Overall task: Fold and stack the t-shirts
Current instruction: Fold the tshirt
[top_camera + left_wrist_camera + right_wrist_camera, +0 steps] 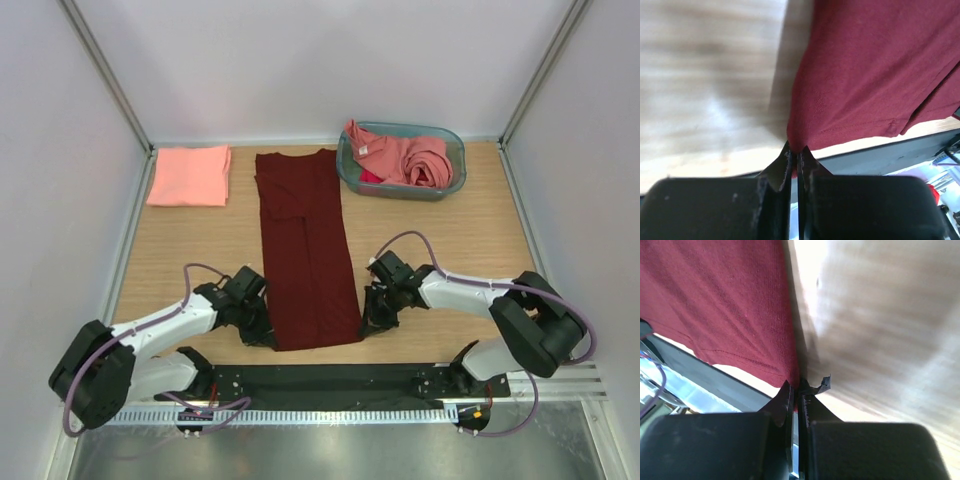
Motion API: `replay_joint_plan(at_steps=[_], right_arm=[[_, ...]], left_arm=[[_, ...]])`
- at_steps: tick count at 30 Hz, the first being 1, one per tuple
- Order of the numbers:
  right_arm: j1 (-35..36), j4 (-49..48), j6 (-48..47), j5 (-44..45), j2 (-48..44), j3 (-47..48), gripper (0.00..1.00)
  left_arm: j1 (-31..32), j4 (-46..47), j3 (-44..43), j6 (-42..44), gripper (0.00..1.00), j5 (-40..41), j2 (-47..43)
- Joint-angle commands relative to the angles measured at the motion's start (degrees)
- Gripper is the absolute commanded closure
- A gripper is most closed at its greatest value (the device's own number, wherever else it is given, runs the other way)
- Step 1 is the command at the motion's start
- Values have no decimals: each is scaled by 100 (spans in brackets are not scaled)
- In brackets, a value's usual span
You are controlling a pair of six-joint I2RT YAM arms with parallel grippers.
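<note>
Both our arms crouch low, left hand point(797, 152) and right hand point(799, 389) clamped on the maroon shirt's point(305, 250) near corners; only wrist views show the pinch.

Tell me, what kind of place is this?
Probably a robot test cell, not a laundry: a wooden table walled by plain white panels, the left claw and right claw each pinching a near corner of a maroon t-shirt, and a teal basket of pink t-shirts.
</note>
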State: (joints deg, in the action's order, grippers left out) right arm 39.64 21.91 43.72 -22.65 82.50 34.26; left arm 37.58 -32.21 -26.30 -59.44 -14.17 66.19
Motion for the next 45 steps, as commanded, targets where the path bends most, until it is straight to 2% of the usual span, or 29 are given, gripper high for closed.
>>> replay_joint_plan(at_steps=[1, 4, 7, 12, 22, 30, 35, 45], right_arm=[[106, 147, 171, 191, -278, -218, 99], [114, 304, 268, 182, -550, -87, 99], [106, 698, 277, 208, -718, 473, 99], [-149, 1210, -4, 209, -393, 1494, 99], [-834, 1921, -689, -125, 1398, 4095, 99], [-1160, 2545, -1094, -134, 3094, 6186, 99], [-1336, 2617, -1173, -134, 3659, 6856, 99], [-1564, 2643, -1287, -327, 4353, 7428, 99]], left_arm=[[47, -725, 47, -120, 100, 249, -387], [56, -953, -154, -191, 100, 213, -695], [47, -1349, -594, -173, 100, 362, -862], [-136, -1736, -1552, 150, 100, 416, -486], [-1656, -2202, -3986, 1671, 100, 205, 1623], [-2176, -2351, -5927, 2340, 100, 11, 3504], [-2290, -2352, -6404, 2455, 100, -77, 4198], [-2536, -2264, -6730, 2516, 100, -138, 4701]])
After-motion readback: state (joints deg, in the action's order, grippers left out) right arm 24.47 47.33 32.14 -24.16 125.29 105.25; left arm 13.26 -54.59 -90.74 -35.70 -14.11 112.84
